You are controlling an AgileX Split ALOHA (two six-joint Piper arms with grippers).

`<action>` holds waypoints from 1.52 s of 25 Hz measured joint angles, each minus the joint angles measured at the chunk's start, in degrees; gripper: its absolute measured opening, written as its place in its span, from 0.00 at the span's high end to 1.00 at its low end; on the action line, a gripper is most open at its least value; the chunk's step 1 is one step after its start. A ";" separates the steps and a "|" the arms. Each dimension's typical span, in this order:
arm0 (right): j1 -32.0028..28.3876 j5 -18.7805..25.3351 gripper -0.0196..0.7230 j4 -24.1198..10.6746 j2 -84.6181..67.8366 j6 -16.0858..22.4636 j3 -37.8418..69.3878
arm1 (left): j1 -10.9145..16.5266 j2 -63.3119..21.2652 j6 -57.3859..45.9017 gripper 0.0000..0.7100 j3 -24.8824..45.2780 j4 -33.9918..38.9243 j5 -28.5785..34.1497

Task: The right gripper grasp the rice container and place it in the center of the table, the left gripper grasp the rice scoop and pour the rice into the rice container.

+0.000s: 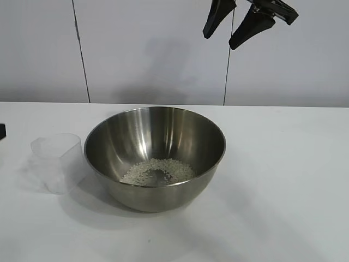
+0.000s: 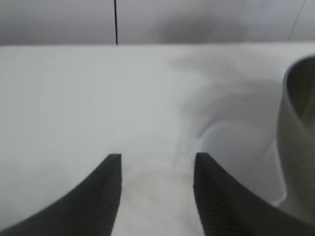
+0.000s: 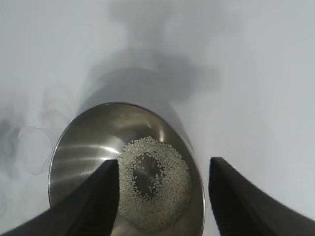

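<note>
Your big round shiny steel bowl [image 1: 155, 155] sits in the middle of the white bench [image 1: 283, 180]. The little white rice grains [image 1: 158, 171] lie in a ring at its bottom. The small clear plastic scoop cup [image 1: 56, 162] stands upright at the bowl's nine o'clock side, just beside it, and looks empty. So the pouring looks done.

Your left gripper [image 2: 153, 196] is let go, with its two black fingers apart and nothing between them. It hangs low over the bench, and the cup stands close in front of one finger. Your right gripper [image 1: 235, 23] hangs high up, at about one o'clock from the bowl, well apart from it. Its fingers are spread too and hold nothing.

Here is what could go wrong. The cup is light. If the left gripper swings toward the bowl, a finger may bump the cup and tip it. The cup could then knock the bowl. If the right gripper drops straight down, it may hit the bowl's thin rim and spill rice.
</note>
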 joint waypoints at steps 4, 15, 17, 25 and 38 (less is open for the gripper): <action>0.00 0.00 0.46 0.06 0.00 0.00 0.00 | 0.00 -4.85 -7.20 0.30 -5.49 6.75 6.91; 0.00 0.00 0.46 0.13 0.00 0.00 0.00 | -1.05 -5.57 -83.09 0.29 -35.87 73.31 32.47; 0.00 0.00 0.46 0.19 0.00 0.00 0.00 | -2.59 -5.52 -96.18 0.29 -40.81 82.66 31.71; 0.00 0.67 0.46 0.35 0.00 0.00 0.00 | -6.75 -5.52 -102.17 0.41 -50.39 87.65 26.06; 0.00 1.76 0.46 0.35 0.00 0.00 0.00 | -6.80 -5.48 -96.90 0.42 -54.01 87.65 20.12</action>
